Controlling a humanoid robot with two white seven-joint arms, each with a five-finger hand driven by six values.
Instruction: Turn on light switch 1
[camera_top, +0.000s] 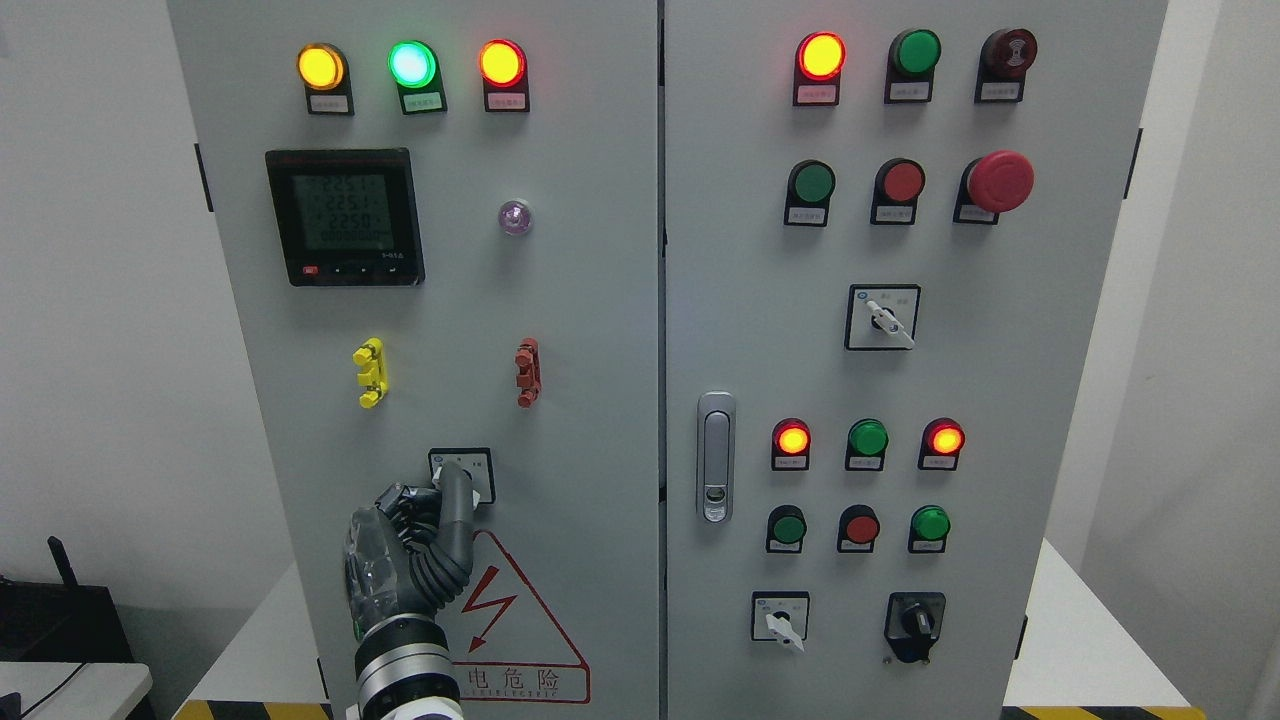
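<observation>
On the left door of the grey cabinet (580, 330), a small rotary switch (478, 470) with a white square plate sits above the red lightning warning triangle (510, 620). My left hand (440, 490) rises from the bottom edge and is pressed against this switch. Its thumb (456, 505) lies over the knob and hides it, and the other fingers (405, 505) curl in from the left, beside the plate's lower left corner. The right arm does not show.
The left door also carries three lit lamps (412, 64), a digital meter (345, 216), and a yellow clip (369, 372) and a red clip (527, 372). The right door has lamps, push buttons, a red emergency button (1000, 181), a door latch (715, 456) and three more selector switches (883, 317).
</observation>
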